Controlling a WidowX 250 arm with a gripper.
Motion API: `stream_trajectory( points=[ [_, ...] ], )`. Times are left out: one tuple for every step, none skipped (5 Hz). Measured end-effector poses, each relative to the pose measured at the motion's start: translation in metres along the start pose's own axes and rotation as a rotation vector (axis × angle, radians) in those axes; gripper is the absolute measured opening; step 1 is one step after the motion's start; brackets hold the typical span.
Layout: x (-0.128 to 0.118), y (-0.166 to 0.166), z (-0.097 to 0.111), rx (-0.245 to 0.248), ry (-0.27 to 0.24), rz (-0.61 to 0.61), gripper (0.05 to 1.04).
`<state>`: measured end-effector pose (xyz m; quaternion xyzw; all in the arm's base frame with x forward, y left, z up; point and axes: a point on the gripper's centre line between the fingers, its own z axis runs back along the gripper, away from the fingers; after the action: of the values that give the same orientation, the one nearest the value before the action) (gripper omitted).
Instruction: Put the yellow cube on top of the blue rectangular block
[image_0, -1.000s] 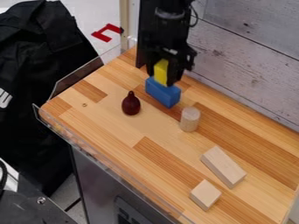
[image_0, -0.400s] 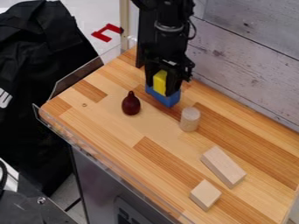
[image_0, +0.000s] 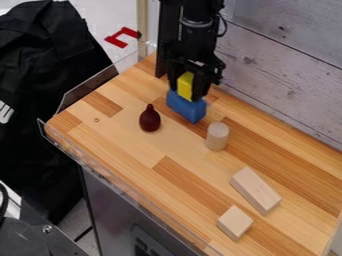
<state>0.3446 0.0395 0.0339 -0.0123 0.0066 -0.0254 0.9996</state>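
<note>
closest, at the bottom left of the frame, is a dark surface with a round bolt on it. to the right of that, a grey front drops below the edge of the counter, and a clear strip runs along that edge. the counter is striped wood and crosses the frame from upper left to lower right. on its near part, at the lower right, sits a pale wooden cube. just behind it lies a longer pale wooden block, set at a slant. farther back, right of the middle of the frame, a pale wooden cylinder stands upright. the dark red pear-shaped thing is left of it, narrow end toward the top of the frame. behind those two, a little above the middle, the blue rectangular block sits on the counter. the yellow cube is at its upper end in the view, clamped in the claw, with a black finger on either side. i can't tell whether the cube touches the block. the black arm comes down from the top edge. black cloth hangs at the left, a red bracket-shaped piece shows at the upper left, and a pale plank wall closes off the upper right.
</note>
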Motion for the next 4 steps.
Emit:
stream_trajectory(
  points=[
    [0.0, 0.001, 0.001, 0.003, 0.004, -0.001, 0.586],
    [-0.002, 0.003, -0.008, -0.002, 0.029, 0.003, 0.586],
    [-0.003, 0.007, -0.01, -0.009, 0.029, 0.014, 0.586],
    [-0.004, 0.011, -0.014, -0.014, 0.042, 0.022, 0.658]
  ],
)
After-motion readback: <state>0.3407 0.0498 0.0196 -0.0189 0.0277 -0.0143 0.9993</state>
